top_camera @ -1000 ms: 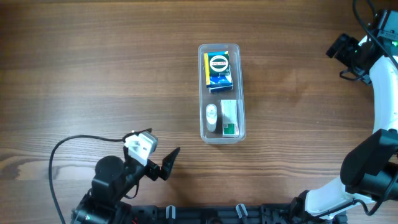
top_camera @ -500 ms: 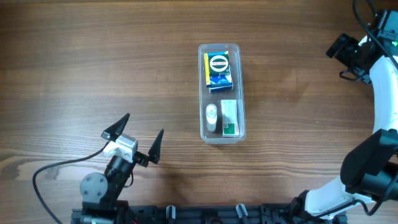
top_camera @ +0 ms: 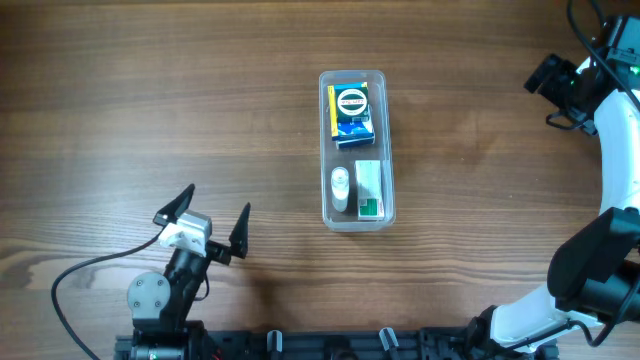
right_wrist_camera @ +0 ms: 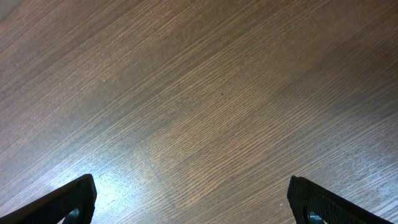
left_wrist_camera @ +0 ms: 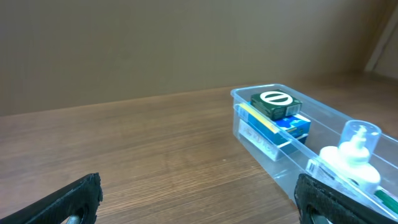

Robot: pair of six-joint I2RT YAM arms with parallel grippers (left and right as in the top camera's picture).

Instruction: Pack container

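The container (top_camera: 324,150) is a clear, long tub in the middle of the table. It holds a green, blue and yellow box (top_camera: 351,113), a small white pump bottle with a clear cap (top_camera: 340,188) and a white and green box (top_camera: 369,188). My left gripper (top_camera: 213,205) is open and empty, low at the front left, well left of the tub. In the left wrist view the tub (left_wrist_camera: 267,146) is ahead on the right, apart from my open fingers (left_wrist_camera: 199,199). My right gripper (top_camera: 552,78) is at the far right; its wrist view shows it open (right_wrist_camera: 193,199) over bare wood.
A black cable (top_camera: 80,270) loops on the table left of the left arm's base. The right arm (top_camera: 615,150) runs along the right edge. A black rail (top_camera: 330,345) runs along the front edge.
My left gripper has swung from pointing right near the front edge to pointing away from the front edge, further left, with its fingers spread. The container and right arm have not moved.
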